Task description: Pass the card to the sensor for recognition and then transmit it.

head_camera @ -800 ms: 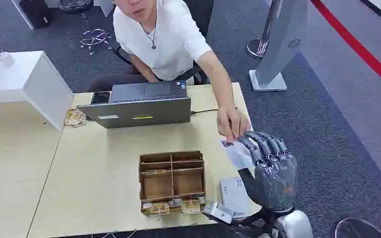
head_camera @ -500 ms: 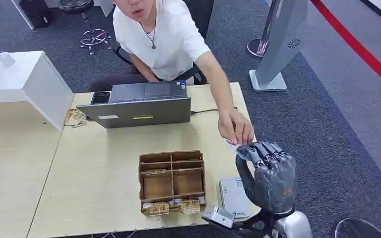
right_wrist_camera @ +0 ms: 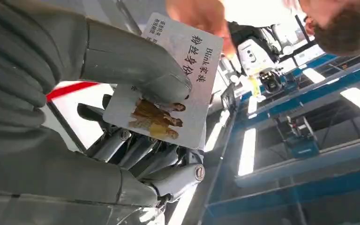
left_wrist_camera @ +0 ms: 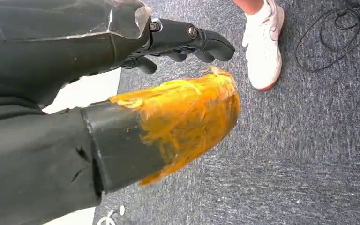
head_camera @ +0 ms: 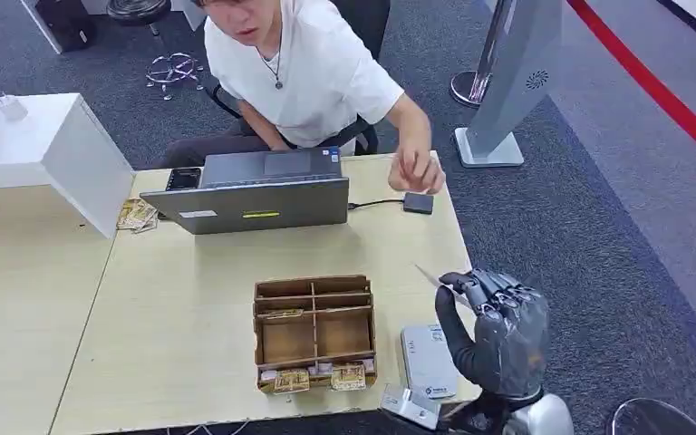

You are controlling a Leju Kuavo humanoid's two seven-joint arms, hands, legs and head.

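My right hand (head_camera: 498, 331) is raised over the table's right front corner and pinches the card (head_camera: 430, 276), which I see edge-on in the head view. In the right wrist view the card (right_wrist_camera: 194, 65) is white with printed characters and a small picture; the thumb (right_wrist_camera: 136, 70) presses it against the fingers behind. The flat grey-white sensor (head_camera: 429, 361) lies on the table just below and left of that hand. The person's hand (head_camera: 417, 170) is drawn back near the table's far right corner, away from the card. My left hand (left_wrist_camera: 122, 70) hangs over the carpet, holding nothing, fingers apart.
A wooden divided box (head_camera: 313, 331) stands left of the sensor. A grey laptop (head_camera: 254, 195) and a small black box (head_camera: 418, 203) lie at the far side, with a seated person (head_camera: 299, 63) behind. A white cabinet (head_camera: 54, 149) is far left. A white shoe (left_wrist_camera: 262, 47) is on the carpet.
The person's hand has let go of the card and pulled back toward the far corner. My right hand keeps the card, now turned edge-on.
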